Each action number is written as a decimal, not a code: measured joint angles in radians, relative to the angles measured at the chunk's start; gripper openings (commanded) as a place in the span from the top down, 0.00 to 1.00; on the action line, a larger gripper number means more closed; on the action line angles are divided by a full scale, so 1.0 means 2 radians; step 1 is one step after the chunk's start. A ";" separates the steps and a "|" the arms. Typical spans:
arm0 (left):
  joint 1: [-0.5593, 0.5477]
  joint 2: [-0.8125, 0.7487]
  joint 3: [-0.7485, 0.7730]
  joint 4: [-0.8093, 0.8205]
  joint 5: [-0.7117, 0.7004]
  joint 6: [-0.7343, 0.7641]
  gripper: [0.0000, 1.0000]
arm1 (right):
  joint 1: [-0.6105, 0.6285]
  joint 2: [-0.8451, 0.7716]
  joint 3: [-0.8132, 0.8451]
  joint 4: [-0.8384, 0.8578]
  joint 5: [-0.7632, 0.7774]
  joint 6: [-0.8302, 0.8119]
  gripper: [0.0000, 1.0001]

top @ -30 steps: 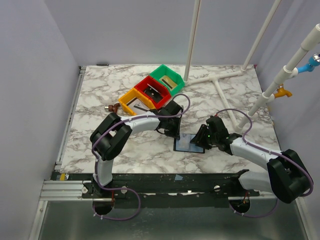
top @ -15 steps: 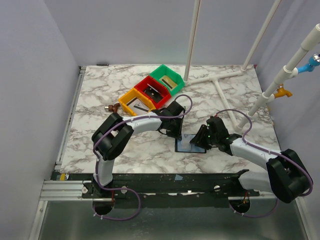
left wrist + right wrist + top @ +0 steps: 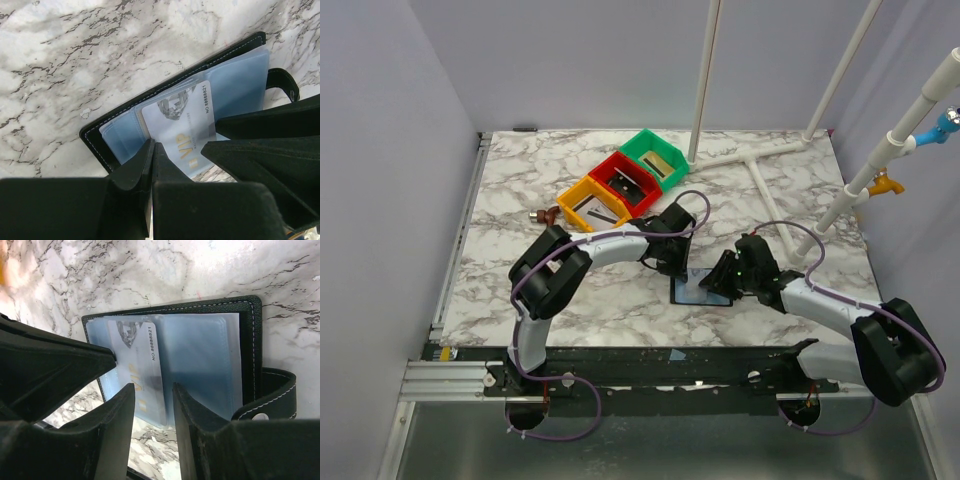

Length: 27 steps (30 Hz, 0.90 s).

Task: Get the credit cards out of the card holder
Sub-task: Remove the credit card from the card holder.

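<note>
Card holder point(image 3: 700, 288) on marbled table point(image 3: 520, 175)

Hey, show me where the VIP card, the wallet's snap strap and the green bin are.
VIP card point(image 3: 182, 132): left wrist view, middle of its printed face.
snap strap point(image 3: 272, 401): right wrist view, on the stitched black band.
green bin point(image 3: 638, 142): top external view, on its far-left rim.

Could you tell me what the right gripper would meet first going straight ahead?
Most likely the pale VIP card jutting from the open card holder, though depth is hard to judge.
</note>
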 measured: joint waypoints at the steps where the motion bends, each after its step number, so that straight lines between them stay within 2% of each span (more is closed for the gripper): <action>1: 0.000 0.001 0.001 0.000 0.001 -0.001 1.00 | -0.002 0.000 -0.001 0.002 -0.002 0.001 0.61; 9: 0.000 0.005 0.004 -0.002 0.004 -0.004 1.00 | -0.027 -0.010 -0.018 0.020 -0.024 0.002 0.63; 13: 0.000 0.005 0.004 -0.002 0.005 -0.005 1.00 | -0.050 -0.010 -0.039 0.056 -0.055 0.006 0.69; 21: 0.001 0.006 0.004 -0.002 0.006 -0.007 1.00 | -0.082 0.002 -0.076 0.126 -0.117 0.023 0.72; 27: 0.001 0.006 0.005 -0.002 0.006 -0.007 1.00 | -0.091 0.024 -0.087 0.172 -0.147 0.037 0.78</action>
